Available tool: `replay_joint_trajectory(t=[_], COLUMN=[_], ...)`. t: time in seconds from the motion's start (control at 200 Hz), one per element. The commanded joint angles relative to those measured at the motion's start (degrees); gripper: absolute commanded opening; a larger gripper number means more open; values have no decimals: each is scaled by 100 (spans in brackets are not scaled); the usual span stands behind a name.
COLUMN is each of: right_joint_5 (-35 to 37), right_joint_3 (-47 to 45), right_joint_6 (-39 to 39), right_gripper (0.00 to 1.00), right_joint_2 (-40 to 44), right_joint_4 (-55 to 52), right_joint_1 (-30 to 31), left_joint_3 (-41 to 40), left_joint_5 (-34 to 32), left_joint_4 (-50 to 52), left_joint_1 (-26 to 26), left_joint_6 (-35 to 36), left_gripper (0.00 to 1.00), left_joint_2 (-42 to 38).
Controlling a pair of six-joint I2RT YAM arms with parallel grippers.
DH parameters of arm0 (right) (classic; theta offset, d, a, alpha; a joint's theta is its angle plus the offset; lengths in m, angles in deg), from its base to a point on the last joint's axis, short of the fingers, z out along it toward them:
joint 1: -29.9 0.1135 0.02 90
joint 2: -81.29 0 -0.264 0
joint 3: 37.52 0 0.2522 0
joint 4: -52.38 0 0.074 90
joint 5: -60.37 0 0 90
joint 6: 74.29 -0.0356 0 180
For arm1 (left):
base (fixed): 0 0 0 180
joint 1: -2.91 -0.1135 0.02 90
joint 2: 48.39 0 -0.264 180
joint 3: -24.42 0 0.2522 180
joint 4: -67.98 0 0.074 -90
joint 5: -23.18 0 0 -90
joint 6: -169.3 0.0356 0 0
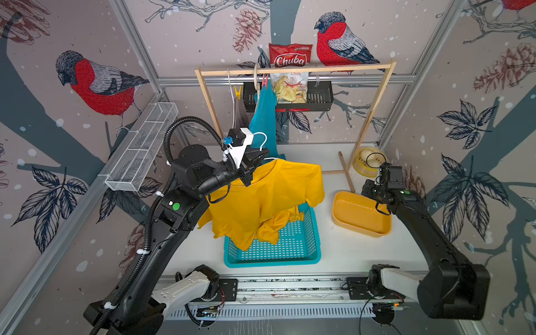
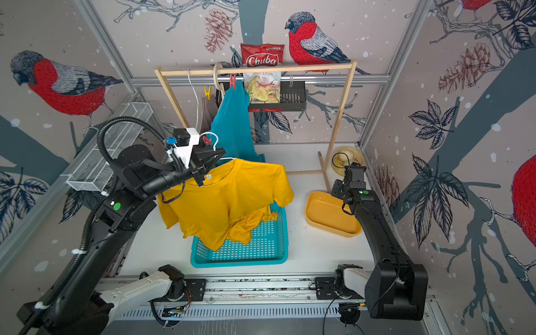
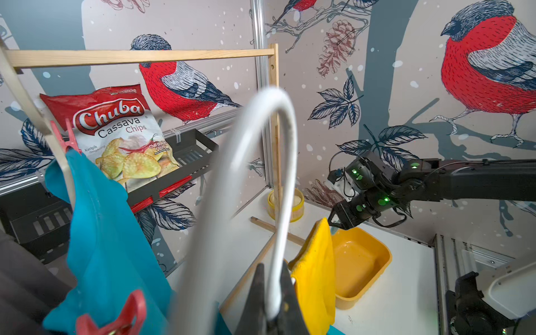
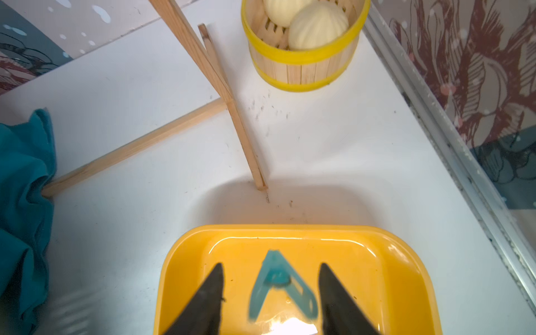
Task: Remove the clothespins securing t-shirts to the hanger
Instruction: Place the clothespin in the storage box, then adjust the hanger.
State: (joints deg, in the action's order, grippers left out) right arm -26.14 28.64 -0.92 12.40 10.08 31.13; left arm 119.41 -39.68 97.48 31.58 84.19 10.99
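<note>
My left gripper point(image 1: 255, 163) point(image 3: 271, 268) is shut on the wire of a white hanger point(image 3: 285, 174). It holds the yellow t-shirt point(image 1: 266, 197) point(image 2: 232, 197) over a basket. The teal t-shirt point(image 1: 262, 121) hangs on the rail, pinned by a red clothespin point(image 1: 264, 79) point(image 3: 68, 137). A second red clothespin point(image 3: 116, 319) sits lower on it. A yellow clothespin point(image 1: 237, 92) hangs further left. My right gripper point(image 4: 271, 266) point(image 1: 367, 188) stands open over the yellow tub point(image 4: 290, 229). A blurred light blue clothespin point(image 4: 278, 287) is falling just below its fingers, touching neither.
A teal laundry basket point(image 1: 290, 246) sits under the yellow shirt. The wooden rack point(image 1: 290, 70) spans the back, its foot close to the tub point(image 1: 359, 214). A bun steamer point(image 4: 304, 58) stands in the back right corner. A chips bag point(image 1: 290, 58) and a wire shelf point(image 1: 142, 150) hang on the walls.
</note>
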Motion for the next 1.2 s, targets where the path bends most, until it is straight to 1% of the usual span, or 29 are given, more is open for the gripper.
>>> replay_joint_trajectory(t=[0.0,0.085,0.18,0.24,0.285,0.36,0.405,0.475,0.565,0.65,0.715,0.795,0.92,0.971,1.016,1.111,1.196], right_joint_5=[-179,-243,-380,-473,-492,-438,-580,-700,-537,-248,103,218,106,143,183,198,35], right_joint_3=[37,83,224,382,527,880,1152,1673,2320,2775,2975,3153,3358,3375,3366,3234,2985], right_joint_6=[-122,-112,-79,-16,82,264,413,620,984,1419,1723,2028,2161,2185,2224,2282,2335], right_gripper=[73,78,79,79,79,79,79,79,79,79,81,83,83,81,76,56,39], right_joint_2=[-58,26,208,394,573,835,920,895,706,497,315,0,-532,-643,-675,-532,-252], right_joint_4=[142,151,123,109,145,232,273,260,131,-38,-192,-452,-751,-729,-671,-358,24], right_joint_1=[-8,-5,36,193,439,1139,1618,2373,3370,4296,4945,5422,5573,5581,5578,5567,5533], left_joint_3=[-2,-9,-42,-71,-88,-81,-101,-116,-69,-68,-145,-195,-130,-108,-117,-188,-258], left_joint_5=[236,298,361,396,432,447,322,-32,-454,-320,-148,13,196,324,401,363,225], left_joint_4=[-176,-173,-216,-260,-300,-339,-380,-398,-366,-506,-706,-853,-723,-661,-635,-576,-523], left_joint_1=[-10,-7,-7,6,14,70,169,540,1061,1157,1158,1163,1152,1156,1161,1159,1151], left_joint_6=[127,127,46,-40,-119,-290,-379,-302,-77,-185,-308,-404,-419,-431,-437,-416,-342], left_gripper=[0,0,0,0,0,0,0,0,0,0,0,0,0,0,0,0,0], left_joint_2=[-31,-36,-15,15,75,211,305,459,654,756,743,716,749,759,744,660,565])
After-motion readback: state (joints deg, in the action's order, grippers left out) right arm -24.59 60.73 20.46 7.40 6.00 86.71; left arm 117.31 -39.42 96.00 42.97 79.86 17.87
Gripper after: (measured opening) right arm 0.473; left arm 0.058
